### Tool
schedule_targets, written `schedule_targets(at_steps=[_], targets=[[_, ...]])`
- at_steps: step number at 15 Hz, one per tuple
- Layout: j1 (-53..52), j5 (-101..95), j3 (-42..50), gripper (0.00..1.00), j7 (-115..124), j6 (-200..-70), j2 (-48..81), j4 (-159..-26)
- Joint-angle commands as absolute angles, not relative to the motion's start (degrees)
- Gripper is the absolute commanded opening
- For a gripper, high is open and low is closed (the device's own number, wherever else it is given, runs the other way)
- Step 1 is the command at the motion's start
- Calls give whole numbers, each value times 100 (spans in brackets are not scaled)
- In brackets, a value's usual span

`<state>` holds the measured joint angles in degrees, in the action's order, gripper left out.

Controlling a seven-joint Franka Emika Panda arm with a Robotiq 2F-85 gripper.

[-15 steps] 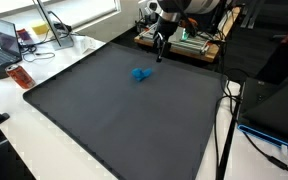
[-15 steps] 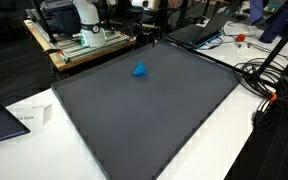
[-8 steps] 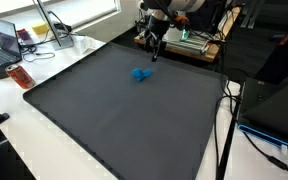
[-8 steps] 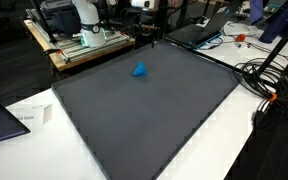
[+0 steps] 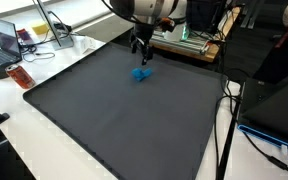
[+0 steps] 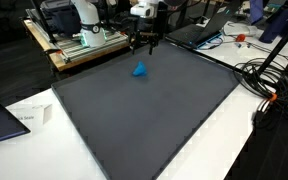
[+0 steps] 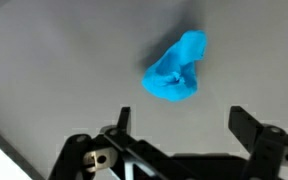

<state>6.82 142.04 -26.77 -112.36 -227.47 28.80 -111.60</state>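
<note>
A small crumpled blue object (image 7: 176, 70) lies on the dark grey mat (image 5: 124, 110); it shows in both exterior views (image 5: 141, 74) (image 6: 140, 70). My gripper (image 7: 182, 122) hangs open above it, the blue object just beyond the fingertips and apart from them, nothing between the fingers. In both exterior views the gripper (image 5: 141, 55) (image 6: 147, 44) hovers over the mat's far edge, a short way above the blue object.
A white table (image 5: 44, 140) surrounds the mat. A laptop (image 5: 4, 45) and a red object (image 5: 21, 77) sit at one side. Behind the mat stand racks of equipment (image 5: 189, 42) (image 6: 79, 35). Cables (image 6: 269, 85) run along the mat's side.
The arm has swung along the mat's far edge toward the blue object; the gripper now hangs over it. Its jaws stayed open.
</note>
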Motion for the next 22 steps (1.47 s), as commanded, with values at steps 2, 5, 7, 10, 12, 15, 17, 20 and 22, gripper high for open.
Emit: schedule_targets(at_steps=[2,5,7,10,12,15,17,20,22], targets=[[1664,14387,-3319,100,-12470,-23181,3714,-10373],[2105,14362,-3702,100,-12892,-23528,4159,-10032],[2332,14379,-3926,100,-13146,-23786,4435,-9817],[2496,14383,-4132,100,-13279,-23971,4727,-9588],[2470,14382,-4174,100,-13276,-23970,4873,-9488],[2333,14384,-4086,100,-13272,-23921,5073,-9350],[2257,14385,-3995,100,-13285,-23900,5190,-9286],[2076,14387,-3715,100,-13196,-23796,5260,-9207],[1894,14388,-3436,75,-13102,-23627,5227,-9156]])
